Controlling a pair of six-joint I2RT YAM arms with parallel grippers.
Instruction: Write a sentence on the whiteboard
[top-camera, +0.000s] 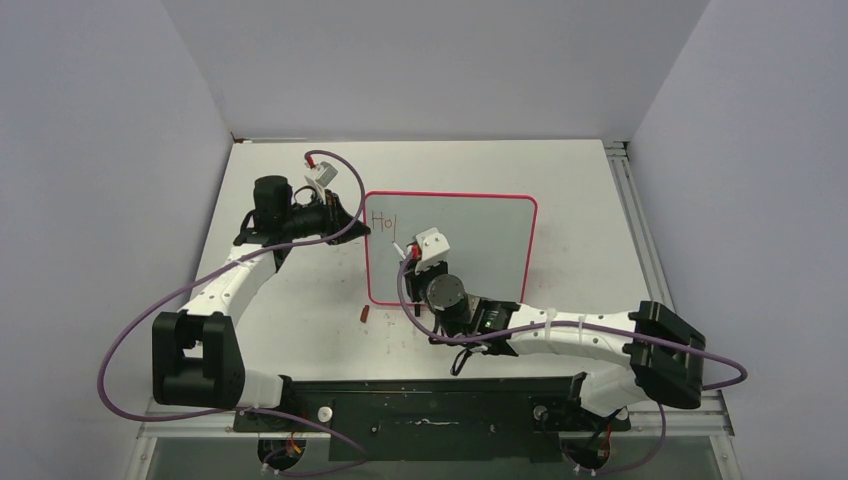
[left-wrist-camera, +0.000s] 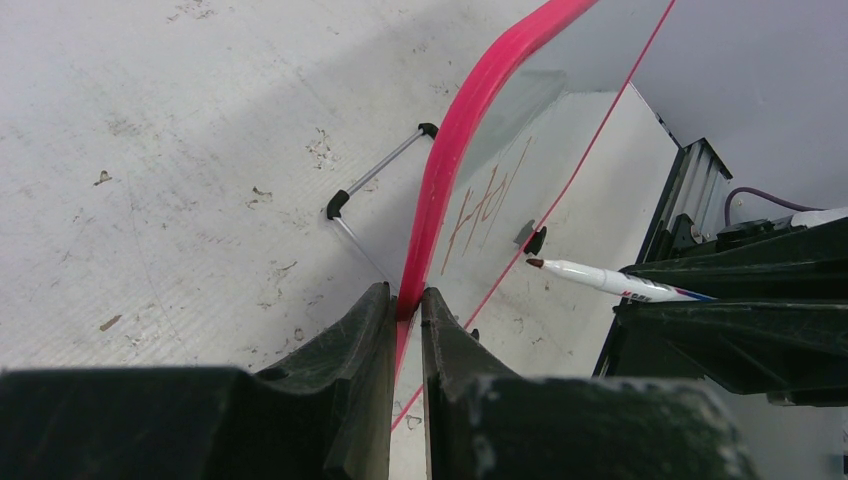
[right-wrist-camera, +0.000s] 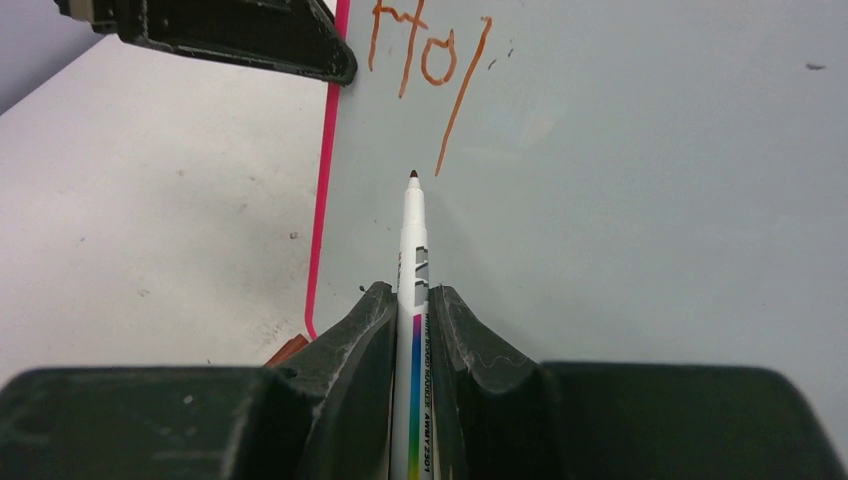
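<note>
**Only the very start of the writing is done**

The big pale bench (top-camera: 600, 200) carries everything. The whiteboard (top-camera: 490, 250) sits in the middle of it, between the two arms. It has a thin pink-red frame all the way round.

The left tool (left-wrist-camera: 408, 300) pinches the left side of that frame, with one finger on each side of the rim. I think it is there so the board does not slide.

The right tool (right-wrist-camera: 412, 300) is pressed together on a white marker (right-wrist-camera: 412, 230). The marker points up at the board. Its dark tip is just beside the bottom end of a long slanted line. I cannot tell if the tip touches the board or hangs a little off it.

The sentence (right-wrist-camera: 425, 55) is in the top left corner of the board. So far it is just an "H", an "o" and that one long slanted line. I think the line is the start of the next letter. The rest of the board is bare white.

So nearly all the job is left: the rest of the first word, then all the other words.

A little red-brown cap (top-camera: 365, 313) lies on the bench, just beside the near left corner of the board.
</note>
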